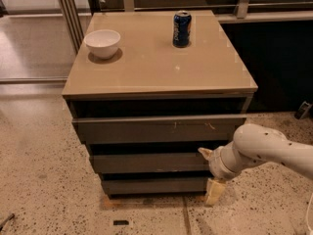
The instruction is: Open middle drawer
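The middle drawer (149,162) is the plain dark front between the wider scratched top front (156,129) and the narrower bottom front (154,185) of the cabinet. It sits shut, about flush with its neighbours. My gripper (210,173) is at the right end of the cabinet, level with the middle and bottom fronts. Its tan fingers are spread apart: the upper one (204,152) touches or nearly touches the middle drawer's right end, and the lower one (214,192) hangs by the bottom front's right corner. It holds nothing.
A white bowl (102,43) and a blue soda can (182,29) stand on the tan cabinet top (146,67). A dark wall or counter base lies to the right. Speckled floor (44,180) lies in front and to the left, and a metal frame (68,13) stands at the back left.
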{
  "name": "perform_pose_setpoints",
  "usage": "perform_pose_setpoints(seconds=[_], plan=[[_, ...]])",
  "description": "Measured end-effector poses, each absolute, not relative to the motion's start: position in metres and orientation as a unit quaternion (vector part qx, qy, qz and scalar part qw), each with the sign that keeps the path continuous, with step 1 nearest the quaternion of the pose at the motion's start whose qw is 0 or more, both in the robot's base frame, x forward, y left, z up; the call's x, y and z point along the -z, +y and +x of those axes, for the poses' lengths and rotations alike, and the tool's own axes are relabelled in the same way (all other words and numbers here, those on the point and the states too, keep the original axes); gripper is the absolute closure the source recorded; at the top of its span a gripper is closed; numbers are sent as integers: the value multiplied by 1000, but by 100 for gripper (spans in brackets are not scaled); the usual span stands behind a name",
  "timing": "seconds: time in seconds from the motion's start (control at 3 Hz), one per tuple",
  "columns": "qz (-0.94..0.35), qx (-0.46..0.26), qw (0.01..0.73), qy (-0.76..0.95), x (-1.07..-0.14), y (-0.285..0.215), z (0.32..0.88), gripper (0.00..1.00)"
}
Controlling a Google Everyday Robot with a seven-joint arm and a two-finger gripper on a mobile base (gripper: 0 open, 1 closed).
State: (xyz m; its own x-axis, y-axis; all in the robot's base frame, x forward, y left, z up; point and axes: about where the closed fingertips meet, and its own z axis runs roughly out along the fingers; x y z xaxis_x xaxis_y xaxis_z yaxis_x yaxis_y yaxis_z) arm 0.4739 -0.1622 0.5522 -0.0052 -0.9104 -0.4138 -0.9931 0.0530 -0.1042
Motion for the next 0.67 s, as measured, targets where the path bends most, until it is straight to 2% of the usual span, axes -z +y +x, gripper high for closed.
perform_pose_setpoints(seconds=[0.33,0.67], plan=[[-679,-109,189,700,-552,-162,474,0],[-698,-80,193,685,-535,-170,476,0]])
